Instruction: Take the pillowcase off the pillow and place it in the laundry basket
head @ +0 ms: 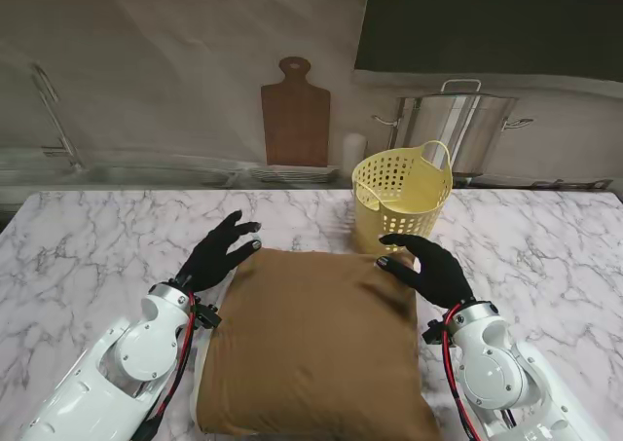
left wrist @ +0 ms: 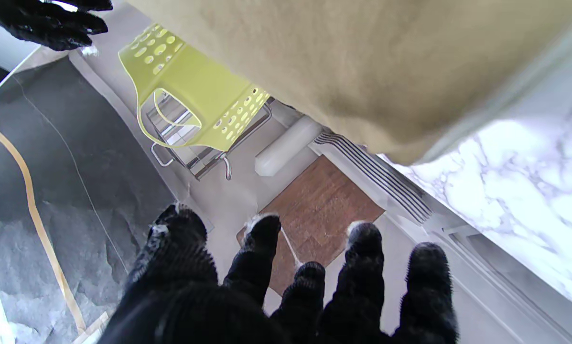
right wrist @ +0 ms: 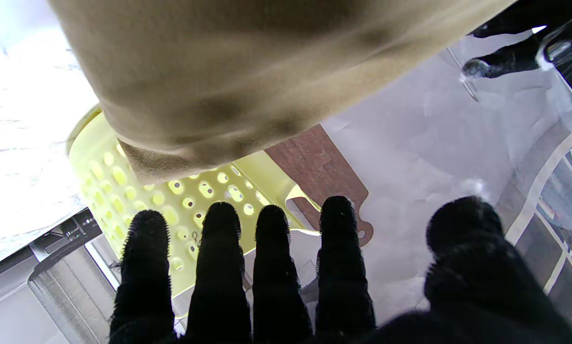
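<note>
Brown pillowcase, with the pillow inside it, is lying flat on the marble table between both arms. Left hand is hovering at its far left corner, fingers spread and holding nothing. Right hand is hovering over the far right corner, fingers apart, empty. Yellow laundry basket is standing just beyond the pillowcase.

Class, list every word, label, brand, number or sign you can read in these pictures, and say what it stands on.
None can be read: no lettering shows on the brown pillow, yellow laundry basket, cutting board, steel pot or marble table.
</note>
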Controlling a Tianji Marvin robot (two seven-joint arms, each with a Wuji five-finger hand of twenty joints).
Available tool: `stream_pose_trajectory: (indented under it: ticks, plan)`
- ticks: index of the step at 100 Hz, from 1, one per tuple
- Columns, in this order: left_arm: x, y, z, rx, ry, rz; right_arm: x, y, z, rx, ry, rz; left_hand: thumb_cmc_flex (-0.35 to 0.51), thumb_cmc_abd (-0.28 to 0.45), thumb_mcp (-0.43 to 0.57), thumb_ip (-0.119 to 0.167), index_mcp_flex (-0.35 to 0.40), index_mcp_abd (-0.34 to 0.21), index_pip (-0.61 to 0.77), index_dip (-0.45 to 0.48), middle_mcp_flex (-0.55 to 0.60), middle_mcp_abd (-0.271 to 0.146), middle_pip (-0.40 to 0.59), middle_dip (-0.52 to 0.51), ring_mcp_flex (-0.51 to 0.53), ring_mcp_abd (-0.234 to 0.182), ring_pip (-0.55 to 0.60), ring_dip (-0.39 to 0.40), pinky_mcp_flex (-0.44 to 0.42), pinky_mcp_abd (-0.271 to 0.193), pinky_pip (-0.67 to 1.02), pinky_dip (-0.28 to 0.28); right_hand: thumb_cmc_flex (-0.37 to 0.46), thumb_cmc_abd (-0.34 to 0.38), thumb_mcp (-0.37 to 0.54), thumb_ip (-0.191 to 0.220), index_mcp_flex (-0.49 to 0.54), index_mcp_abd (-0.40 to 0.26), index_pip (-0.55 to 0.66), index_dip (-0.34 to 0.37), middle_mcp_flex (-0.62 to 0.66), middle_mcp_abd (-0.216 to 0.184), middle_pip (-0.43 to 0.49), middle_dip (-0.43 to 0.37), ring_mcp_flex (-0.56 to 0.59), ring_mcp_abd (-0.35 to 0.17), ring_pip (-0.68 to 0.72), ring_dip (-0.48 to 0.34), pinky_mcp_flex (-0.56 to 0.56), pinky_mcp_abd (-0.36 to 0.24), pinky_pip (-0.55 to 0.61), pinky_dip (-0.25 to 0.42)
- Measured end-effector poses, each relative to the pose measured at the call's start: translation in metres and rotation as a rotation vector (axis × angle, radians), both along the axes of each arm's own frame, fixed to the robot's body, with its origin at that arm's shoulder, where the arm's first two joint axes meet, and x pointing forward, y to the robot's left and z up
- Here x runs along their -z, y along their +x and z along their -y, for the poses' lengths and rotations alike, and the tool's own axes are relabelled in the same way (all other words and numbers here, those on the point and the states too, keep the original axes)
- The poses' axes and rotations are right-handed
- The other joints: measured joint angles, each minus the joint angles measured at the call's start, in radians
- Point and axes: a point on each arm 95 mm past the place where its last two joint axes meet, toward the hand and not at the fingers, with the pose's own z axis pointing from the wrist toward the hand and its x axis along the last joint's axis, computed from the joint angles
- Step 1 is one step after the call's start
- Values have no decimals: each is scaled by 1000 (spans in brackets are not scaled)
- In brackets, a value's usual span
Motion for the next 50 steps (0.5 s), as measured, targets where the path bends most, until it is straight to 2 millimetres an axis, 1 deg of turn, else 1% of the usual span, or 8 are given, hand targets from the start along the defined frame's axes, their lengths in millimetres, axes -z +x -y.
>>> stream_pose_trajectory:
  ticks: [4,11,23,32,35,40,46,50]
  plan:
    - [-3,-1,-3,12,30,-1,0,0,0,-1,-4,3,-2,0,0,0,-60,-4,-26,-11,-10,0,-1,-13,5,0,7,-2,0,0,0,0,0,0,0,0,0,0,0,0,0,0,0,0,0,0,0,0,0,0,0,0]
    - [-10,-2,-10,48,84,-6,-1,0,0,-1,-5,7,-25,-5,0,0,-133,-9,-72,-41,-16,0,-1,-31,11,0,7,-4,0,0,0,-2,0,0,0,0,0,0,0,0,0,0,0,0,0,0,0,0,0,0,0,0]
    - [-26,-4,-28,114,157,33,-2,-1,1,4,-3,13,-72,-81,-11,0,-212,-25,-120,-113,-19,-3,-1,-42,13,-2,5,-16,0,-2,0,-13,0,0,0,0,0,0,0,0,0,0,0,0,0,0,0,0,0,0,0,0]
    - [-34,-6,-45,135,222,53,-3,-3,1,6,-2,19,-77,-129,-12,0,-229,-30,-127,-134,-19,-5,-1,-45,12,-3,5,-23,0,-2,0,-16,0,0,0,0,0,0,0,0,0,0,0,0,0,0,0,0,0,0,0,0]
    - [-35,-6,-50,137,239,55,-4,-3,1,6,-3,21,-78,-131,-11,0,-229,-30,-127,-138,-19,-5,-1,-45,12,-3,5,-24,0,-2,0,-17,0,0,0,0,0,0,0,0,0,0,0,0,0,0,0,0,0,0,0,0]
    - [-36,-7,-58,138,268,55,-4,-4,0,5,-5,23,-78,-164,-11,0,-229,-31,-127,-140,-19,-5,-1,-45,12,-3,5,-24,0,-2,0,-19,0,0,0,0,0,0,0,0,0,0,0,0,0,0,0,0,0,0,0,0]
    - [-35,-9,-65,141,305,46,-5,-5,-1,3,-6,25,-78,-170,-10,0,-229,-33,-127,-149,-9,-5,1,-45,15,-3,5,-24,0,-2,0,-20,0,0,0,0,0,0,0,0,0,0,0,0,0,0,0,0,0,0,0,0]
    - [-33,-9,-69,142,329,37,-5,-5,-1,2,-7,26,-77,-192,-3,0,-228,-35,-126,-150,2,-5,6,-45,17,-3,5,-24,0,-2,0,-20,0,0,0,0,0,0,0,0,0,0,0,0,0,0,0,0,0,0,0,0]
